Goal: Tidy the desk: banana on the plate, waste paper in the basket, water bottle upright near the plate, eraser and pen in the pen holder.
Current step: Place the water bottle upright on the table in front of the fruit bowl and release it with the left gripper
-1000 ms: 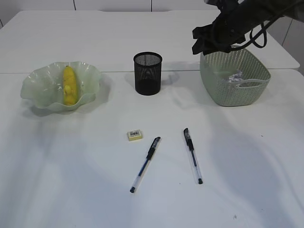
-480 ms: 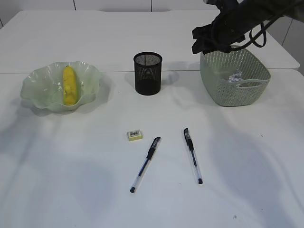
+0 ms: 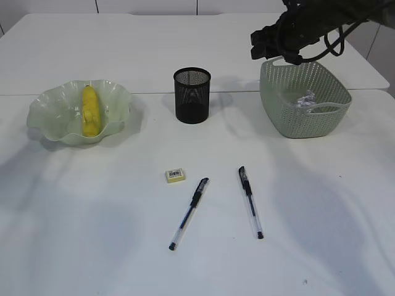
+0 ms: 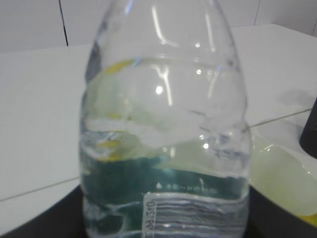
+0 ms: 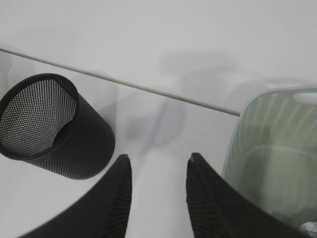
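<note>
The right arm (image 3: pixel 308 24) is black and blocky, with looped black cables (image 3: pixel 336 43) running behind its end effector (image 5: pixel 156 161). That end effector ends in two curved black fingers (image 5: pixel 116 198) whose inner faces carry fine ribbed texture.

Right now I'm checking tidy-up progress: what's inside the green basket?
Crumpled waste paper lies inside the basket, toward its right side. The near wall hides part of the floor.

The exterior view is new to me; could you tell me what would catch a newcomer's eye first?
Probably the yellow banana lying in the wavy green plate at the left, then the black mesh pen holder at the centre back. Two pens and a small eraser lie loose in front, and crumpled paper sits in the green basket at the right.
</note>
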